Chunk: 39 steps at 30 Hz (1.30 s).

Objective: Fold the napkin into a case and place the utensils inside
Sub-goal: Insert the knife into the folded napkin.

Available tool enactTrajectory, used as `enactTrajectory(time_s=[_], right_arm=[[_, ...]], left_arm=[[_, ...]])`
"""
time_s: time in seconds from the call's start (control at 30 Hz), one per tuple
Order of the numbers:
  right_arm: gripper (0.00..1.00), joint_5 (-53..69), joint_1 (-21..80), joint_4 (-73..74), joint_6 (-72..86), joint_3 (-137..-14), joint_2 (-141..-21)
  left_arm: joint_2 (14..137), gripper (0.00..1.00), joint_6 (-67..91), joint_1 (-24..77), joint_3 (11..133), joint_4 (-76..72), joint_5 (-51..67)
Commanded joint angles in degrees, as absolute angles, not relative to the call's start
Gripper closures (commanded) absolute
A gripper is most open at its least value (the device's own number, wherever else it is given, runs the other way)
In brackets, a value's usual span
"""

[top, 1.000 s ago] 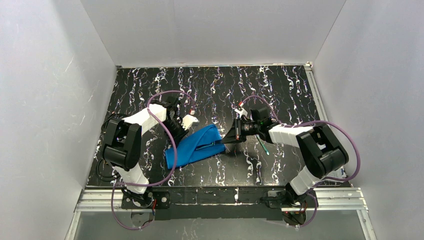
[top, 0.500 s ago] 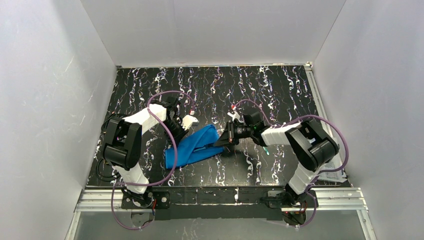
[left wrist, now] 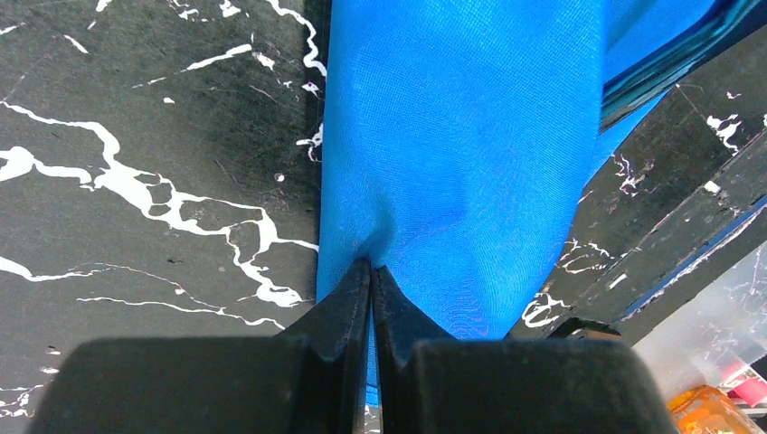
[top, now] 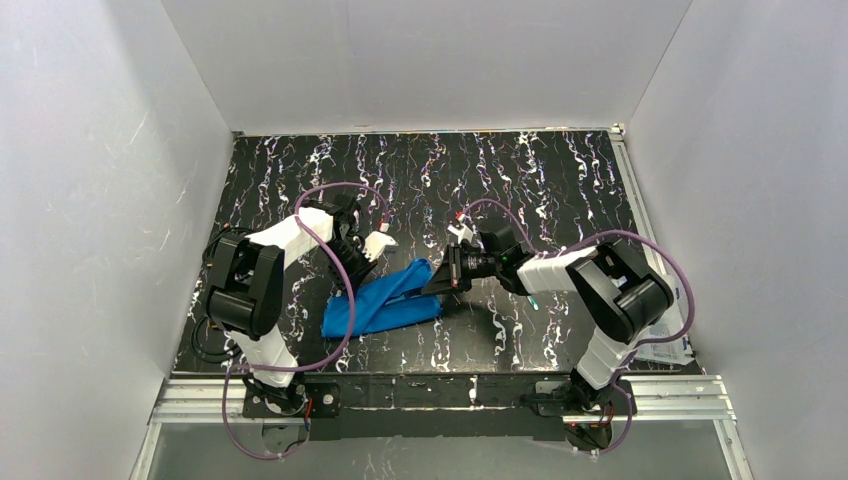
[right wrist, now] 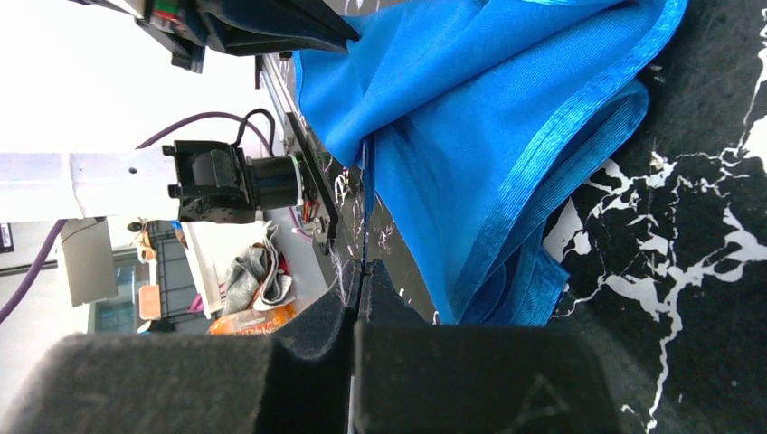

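The bright blue napkin (top: 385,300) lies folded into a long layered case in the middle of the black marbled table (top: 560,180). In the left wrist view my left gripper (left wrist: 372,267) is shut, pinching the cloth (left wrist: 470,136) at its near-left end (top: 352,288). My right gripper (top: 432,284) is at the napkin's right end, shut on a thin shiny blue-green utensil (right wrist: 365,199) seen edge-on, which runs from its jaws (right wrist: 362,267) into the folds (right wrist: 488,117). That utensil's shiny strip (left wrist: 669,54) shows at the cloth's edge. Another utensil (top: 529,297) lies under the right arm.
White walls close the table in on three sides. A metal rail (top: 450,395) runs along the near edge. Purple cables (top: 340,190) loop over both arms. Papers (top: 668,350) sit off the table's near-right corner.
My left gripper has closed on the napkin. The right gripper has pushed left toward the napkin, which has shifted slightly left and nearer.
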<state>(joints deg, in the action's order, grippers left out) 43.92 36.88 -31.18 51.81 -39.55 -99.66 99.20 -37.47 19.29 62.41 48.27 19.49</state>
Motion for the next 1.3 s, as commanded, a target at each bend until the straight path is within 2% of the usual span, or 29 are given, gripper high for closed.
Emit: enactTrajectory(time_s=[0.0,0.3,0.5,0.53,0.6,0.67,0.7,0.77,0.9,0.97,1.07,1.27], right_arm=[[0.99,41.9,35.7,-33.3,51.6,-37.5,-94.5],[0.99,44.4,35.7,-51.4,62.1,-31.1,-97.2],[0.99,43.8,36.0,-51.2,62.0,-31.7,-98.0],[0.99,43.7,36.2,-50.8,61.8,-31.9,-98.1],[0.99,42.9,36.5,-50.5,61.6,-32.5,-98.4],[0.99,42.3,37.3,-49.9,61.2,-33.1,-99.1],[0.99,42.1,37.5,-49.8,61.1,-33.4,-99.6],[0.99,41.9,38.5,-50.3,61.0,-33.8,-101.0],[0.99,41.5,39.5,-54.9,63.1,-32.9,-103.7],[0.99,41.2,39.5,-56.5,63.8,-32.5,-104.0],[0.99,40.8,39.6,-56.5,63.6,-32.5,-103.9],[0.99,40.1,39.6,-55.6,63.2,-32.5,-103.1]], left_arm=[[97.9,1.00,-37.9,19.2,63.0,51.2,20.4],[93.0,1.00,-35.5,18.5,68.9,56.6,20.8],[91.2,0.98,-34.6,18.3,65.4,57.4,21.2],[90.7,0.89,-34.6,18.2,64.5,57.4,20.9],[89.7,0.61,-34.7,17.8,63.2,57.2,20.7],[89.3,0.38,-34.4,17.4,62.9,56.9,20.4],[89.3,0.29,-34.1,17.1,63.1,56.7,20.5],[89.2,0.24,-33.8,16.5,64.3,56.3,20.0],[87.3,0.23,-34.9,14.9,66.9,55.3,17.8],[86.2,0.26,-37.0,14.3,67.1,55.8,17.7],[85.4,0.35,-38.9,14.1,63.8,55.7,16.6],[86.2,0.61,-39.1,12.0,58.2,51.7,14.9]])
